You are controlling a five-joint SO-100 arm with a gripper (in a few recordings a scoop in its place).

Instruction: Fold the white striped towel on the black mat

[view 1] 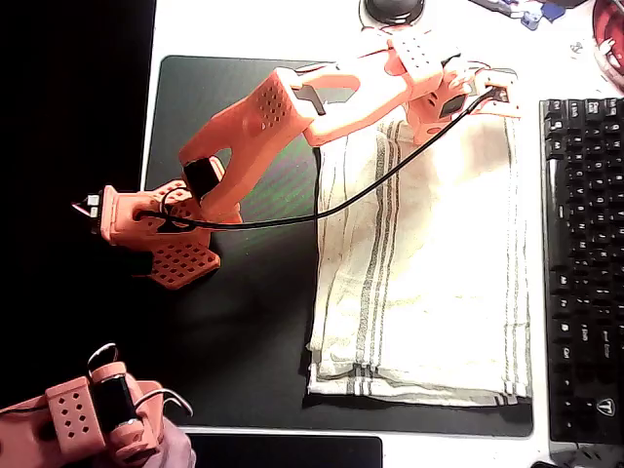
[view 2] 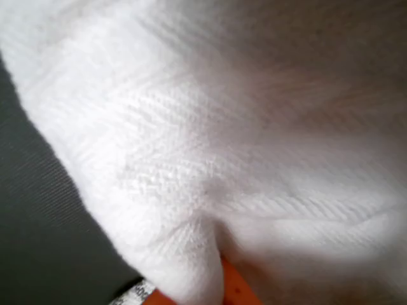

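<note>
The white striped towel [view 1: 429, 263] lies lengthwise on the black mat [view 1: 244, 322], its far right corner pinched in the gripper [view 1: 485, 97], the near edge opposite.

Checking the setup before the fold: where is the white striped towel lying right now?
In the overhead view the white striped towel lies on the right part of the black mat, beside the black keyboard, with the claw at its top right corner.

White table [view 1: 253, 29] brightly lit, black keyboard [view 1: 583, 263] at right.

Gripper [view 1: 495, 95] at towel [view 1: 429, 273] corner
</note>
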